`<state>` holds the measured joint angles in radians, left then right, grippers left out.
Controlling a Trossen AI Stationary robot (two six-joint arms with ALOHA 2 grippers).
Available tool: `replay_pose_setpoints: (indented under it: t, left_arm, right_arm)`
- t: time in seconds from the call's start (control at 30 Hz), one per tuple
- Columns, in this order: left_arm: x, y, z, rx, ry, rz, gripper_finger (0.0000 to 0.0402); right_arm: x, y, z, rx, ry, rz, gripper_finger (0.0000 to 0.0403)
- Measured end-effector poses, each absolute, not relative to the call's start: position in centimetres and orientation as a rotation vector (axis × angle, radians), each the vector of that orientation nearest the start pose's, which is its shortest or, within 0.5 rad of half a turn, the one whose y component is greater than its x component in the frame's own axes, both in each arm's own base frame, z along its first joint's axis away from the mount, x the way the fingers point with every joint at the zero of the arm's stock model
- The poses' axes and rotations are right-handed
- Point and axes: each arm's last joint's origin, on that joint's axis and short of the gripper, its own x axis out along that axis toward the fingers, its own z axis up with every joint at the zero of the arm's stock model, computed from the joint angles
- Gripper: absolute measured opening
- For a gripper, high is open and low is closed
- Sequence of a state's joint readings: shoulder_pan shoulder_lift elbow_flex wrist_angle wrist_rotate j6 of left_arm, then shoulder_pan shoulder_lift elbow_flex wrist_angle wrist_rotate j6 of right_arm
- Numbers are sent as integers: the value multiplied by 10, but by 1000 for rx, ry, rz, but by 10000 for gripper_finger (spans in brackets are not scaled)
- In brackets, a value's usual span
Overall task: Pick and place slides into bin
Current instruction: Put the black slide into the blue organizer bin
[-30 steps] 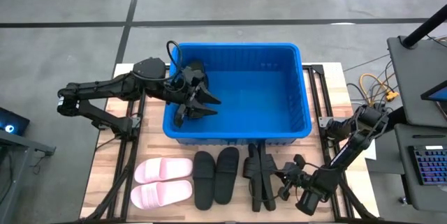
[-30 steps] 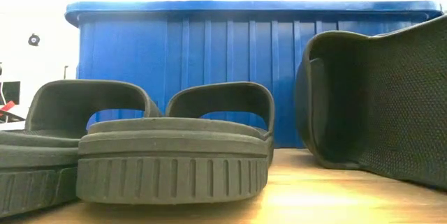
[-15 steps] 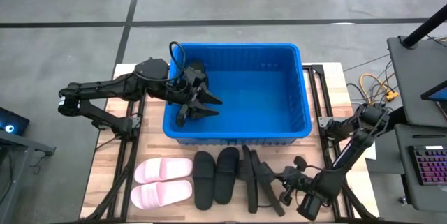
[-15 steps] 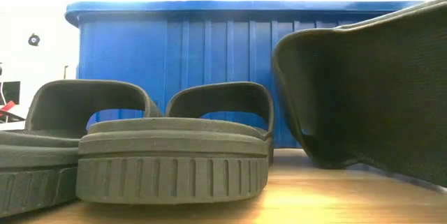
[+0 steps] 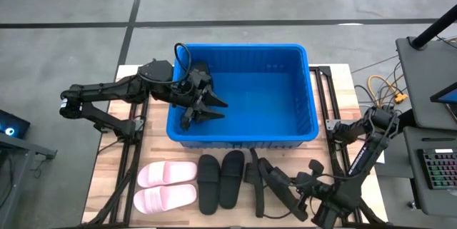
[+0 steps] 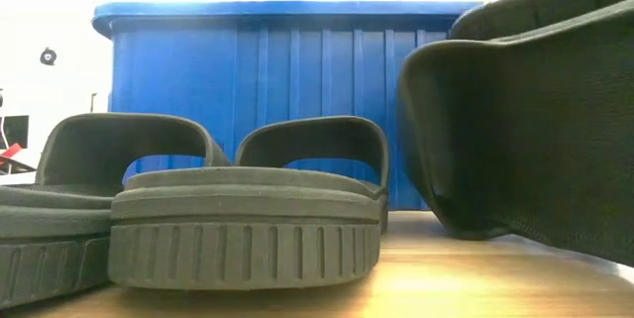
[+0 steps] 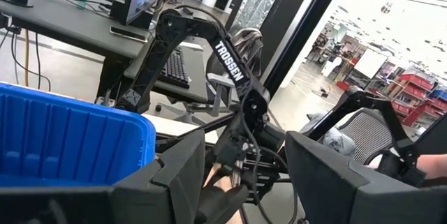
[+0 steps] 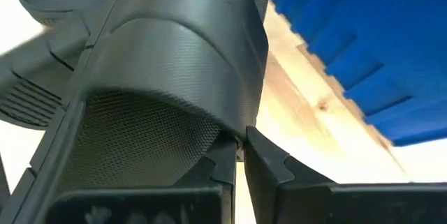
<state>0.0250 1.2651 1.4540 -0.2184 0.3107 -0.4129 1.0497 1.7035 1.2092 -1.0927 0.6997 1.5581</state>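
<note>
- Wood tabletop [image 5: 107, 175] on grey floor; desks and monitors visible in left wrist view.
- Right tool [image 5: 303, 190] clamped on a black slide [image 5: 275, 186], tilted on edge near front; fingertips [image 8: 234, 158] nearly closed on it.
- Left tool [image 5: 207, 104] above blue bin [image 5: 314, 125], fingers spread, holding nothing; bin contents partly hidden.
- Pink slides [image 5: 166, 186] and black pair [image 5: 220, 179] lie before the bin.

Even overhead light, blown-out low-view backdrop, soft shadows

Camera positions: one overhead, one at tabletop level, two on the wrists.
Overhead looks straight down; the low view sits close behind the black slides [image 6: 243, 224], both sharing the blue bin [image 5: 312, 118].
</note>
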Motion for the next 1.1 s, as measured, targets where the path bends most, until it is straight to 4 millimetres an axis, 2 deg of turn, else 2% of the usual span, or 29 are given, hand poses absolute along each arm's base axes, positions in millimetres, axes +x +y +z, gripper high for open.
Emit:
replay_pose_setpoints:
  t: [0.5, 1.0, 1.1]
  left_arm:
    - [267, -2, 456, -415, 92, -274, 184]
    - [267, -2, 456, -415, 91, -274, 184]
    - [267, -2, 461, -399, 46, -282, 184]
  right_arm:
    - [168, 257, 260, 162, 791, -469, 12]
    - [170, 249, 329, 54, 688, -466, 12]
    - [172, 246, 344, 24, 642, -461, 12]
